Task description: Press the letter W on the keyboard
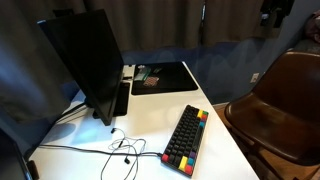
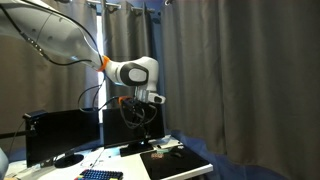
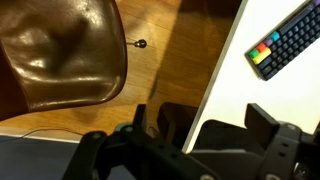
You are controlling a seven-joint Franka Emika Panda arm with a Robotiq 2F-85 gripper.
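Observation:
The keyboard is a narrow black one with red, yellow, green and blue keys along one end. It lies on the white desk near the front right edge. It also shows in an exterior view at the bottom left and in the wrist view at the top right. My gripper hangs high above the desk, well away from the keyboard. In the wrist view its two fingers stand apart with nothing between them. Individual key letters are too small to read.
A black monitor stands at the desk's left. A flat black desk mat lies at the back with a small object on it. Earphone cables trail beside the keyboard. A brown chair stands right of the desk edge.

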